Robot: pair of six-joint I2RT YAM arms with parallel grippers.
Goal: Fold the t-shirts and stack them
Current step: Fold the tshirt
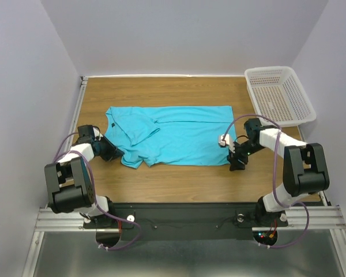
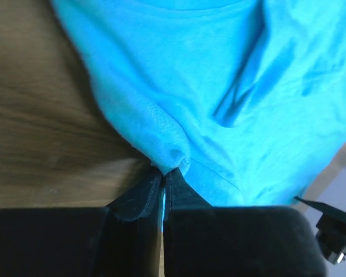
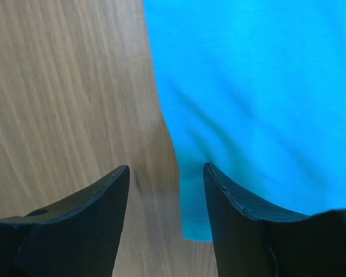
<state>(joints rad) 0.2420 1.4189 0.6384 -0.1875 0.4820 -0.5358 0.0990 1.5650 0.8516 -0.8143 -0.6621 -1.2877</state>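
Note:
One turquoise-blue t-shirt [image 1: 173, 135] lies spread on the wooden table, folded lengthways, with its neck end at the left. My left gripper [image 1: 111, 153] is shut on a bunched fold of the t-shirt [image 2: 172, 154] at its near-left corner. My right gripper [image 1: 237, 163] is open at the shirt's near-right corner. In the right wrist view the t-shirt's corner [image 3: 197, 225] lies between the two fingers, close to the right finger [image 3: 230, 202].
A white perforated basket [image 1: 279, 95] stands at the back right of the table [image 1: 179, 179]. Bare wood shows along the near edge and at the far left. Purple cables loop beside both arms.

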